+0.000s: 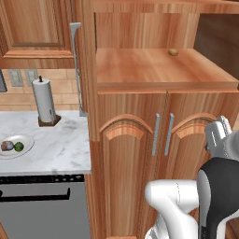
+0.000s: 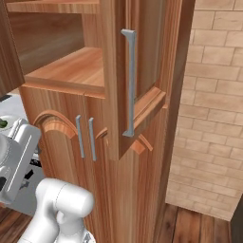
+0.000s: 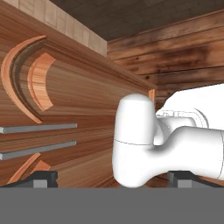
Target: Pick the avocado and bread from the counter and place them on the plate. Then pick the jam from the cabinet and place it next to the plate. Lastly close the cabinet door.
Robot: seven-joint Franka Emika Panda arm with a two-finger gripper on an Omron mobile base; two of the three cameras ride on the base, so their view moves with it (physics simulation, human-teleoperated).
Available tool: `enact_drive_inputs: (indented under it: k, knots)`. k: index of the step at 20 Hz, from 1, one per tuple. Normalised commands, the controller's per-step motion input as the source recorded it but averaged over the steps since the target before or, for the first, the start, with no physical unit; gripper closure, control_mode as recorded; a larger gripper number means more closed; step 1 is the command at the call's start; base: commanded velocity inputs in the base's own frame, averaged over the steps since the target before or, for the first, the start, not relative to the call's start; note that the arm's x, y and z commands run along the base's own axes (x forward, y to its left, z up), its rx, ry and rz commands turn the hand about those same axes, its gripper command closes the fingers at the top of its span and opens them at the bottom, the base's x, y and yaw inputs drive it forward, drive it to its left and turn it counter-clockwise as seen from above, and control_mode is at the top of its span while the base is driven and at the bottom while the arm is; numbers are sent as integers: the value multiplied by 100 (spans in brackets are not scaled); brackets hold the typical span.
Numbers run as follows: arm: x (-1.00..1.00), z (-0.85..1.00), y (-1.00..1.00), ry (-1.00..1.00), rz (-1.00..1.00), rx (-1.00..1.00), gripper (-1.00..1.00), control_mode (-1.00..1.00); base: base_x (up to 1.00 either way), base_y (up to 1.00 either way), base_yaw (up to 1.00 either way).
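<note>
high above the gripper [image 3: 112, 177], jam [image 1: 173, 52] sits shelved.

Even flat rendered light, soft shadows, sharp throughout.

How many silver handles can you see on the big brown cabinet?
4. Two short handles sit side by side on the lower arched doors. One long handle is on the open left upper door, another long handle on the open right upper door. Others may be hidden.

open cabinet [image 1: 140, 140] with jam [image 1: 173, 52] on shelf, avocado [image 1: 18, 146] and bread [image 1: 7, 146] on plate [image 1: 25, 139], counter [image 1: 60, 144]
</note>
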Motion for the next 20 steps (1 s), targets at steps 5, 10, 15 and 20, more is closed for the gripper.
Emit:
enact_drive_inputs:
  k: [5, 10, 15, 20]
  knots:
    - [0, 0, 0, 0, 0, 0, -100, 100, 4, -8, 0]
    - [1, 1, -3, 0, 0, 0, -100, -100, 0, 0, 0]
    - [0, 0, 12, -7, -2, -2, -100, -100, 0, 0, 0]
    - [-2, 0, 27, -12, -6, -8, -100, -100, 0, 0, 0]
